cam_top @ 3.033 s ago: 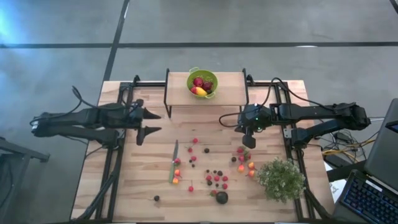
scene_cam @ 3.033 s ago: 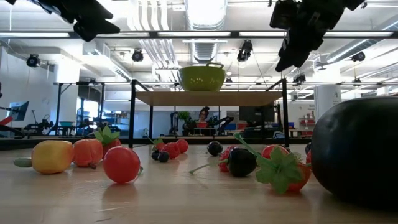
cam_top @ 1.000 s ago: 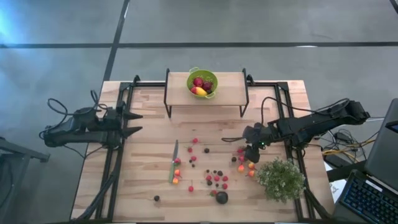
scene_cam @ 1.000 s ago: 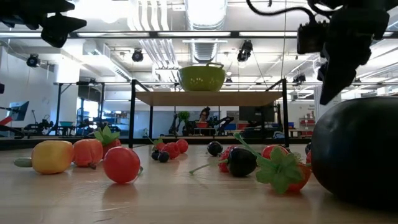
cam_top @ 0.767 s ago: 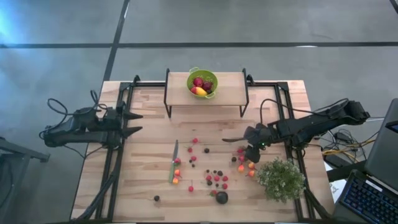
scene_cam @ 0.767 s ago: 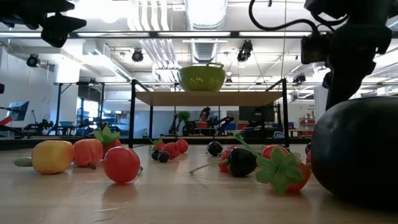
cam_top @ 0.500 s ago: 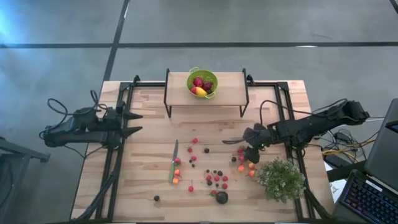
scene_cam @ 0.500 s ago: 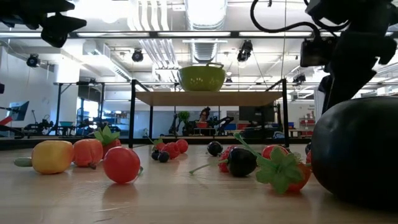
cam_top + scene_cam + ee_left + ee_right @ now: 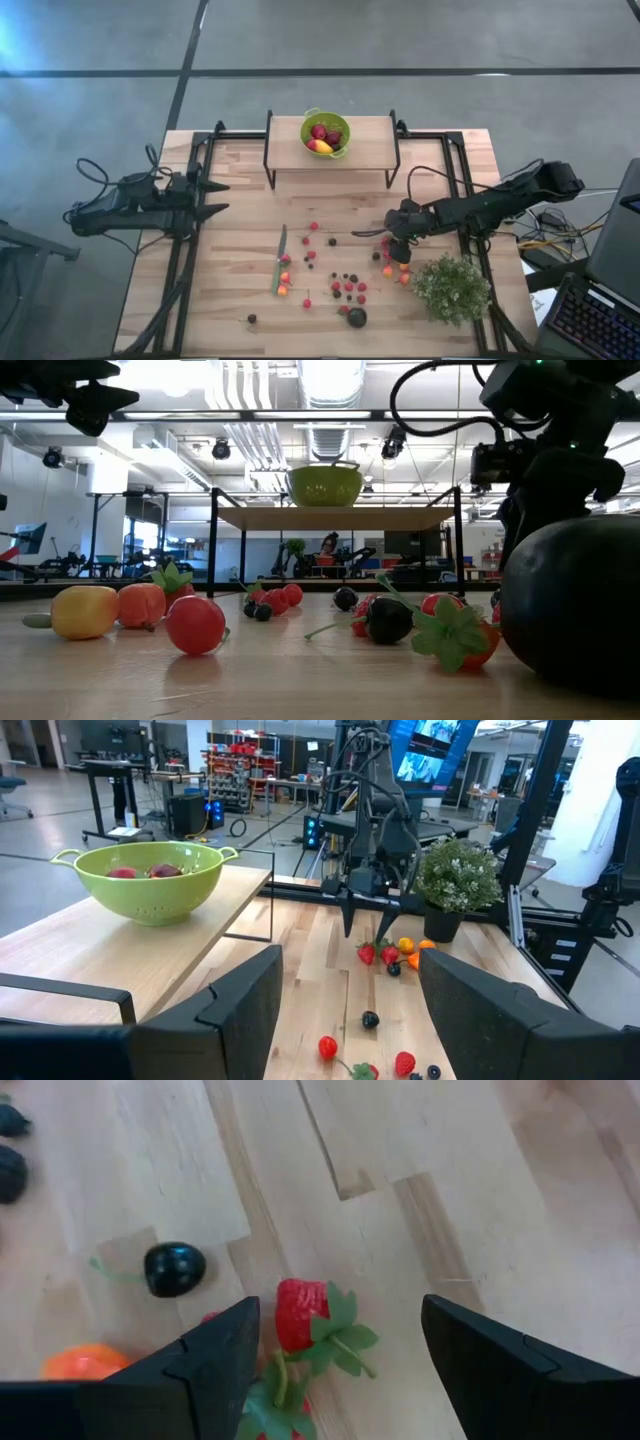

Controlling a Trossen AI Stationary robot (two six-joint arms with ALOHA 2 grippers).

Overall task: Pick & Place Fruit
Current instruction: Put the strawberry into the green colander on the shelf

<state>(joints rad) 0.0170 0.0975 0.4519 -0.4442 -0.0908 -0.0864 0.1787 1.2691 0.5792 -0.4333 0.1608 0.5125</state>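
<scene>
Small fruit lies scattered on the wooden table [image 9: 240,240]: red berries [image 9: 312,228], dark berries [image 9: 350,278], orange pieces [image 9: 403,268] and a bigger dark round fruit [image 9: 356,317]. My right gripper [image 9: 392,244] hangs open, slanting down over the right-hand cluster. In its wrist view a strawberry [image 9: 303,1312] lies on the wood just ahead of the open fingers [image 9: 340,1308], untouched. A dark berry [image 9: 175,1269] and an orange piece [image 9: 85,1361] lie beside it. My left gripper [image 9: 222,197] waits open and level at the left rail. A green colander [image 9: 325,132] with fruit stands on the far shelf.
A green-handled knife [image 9: 280,258] lies left of the middle. A bushy potted plant [image 9: 452,288] stands close to my right gripper, on its near right. The black shelf frame [image 9: 330,160] spans the far side. In the low view the big dark fruit [image 9: 575,605] hides the right gripper's fingertips.
My right gripper has sunk toward the red berries beside the plant and drifted a little toward the table's near edge, its wrist rolling somewhat. No fruit has moved.
</scene>
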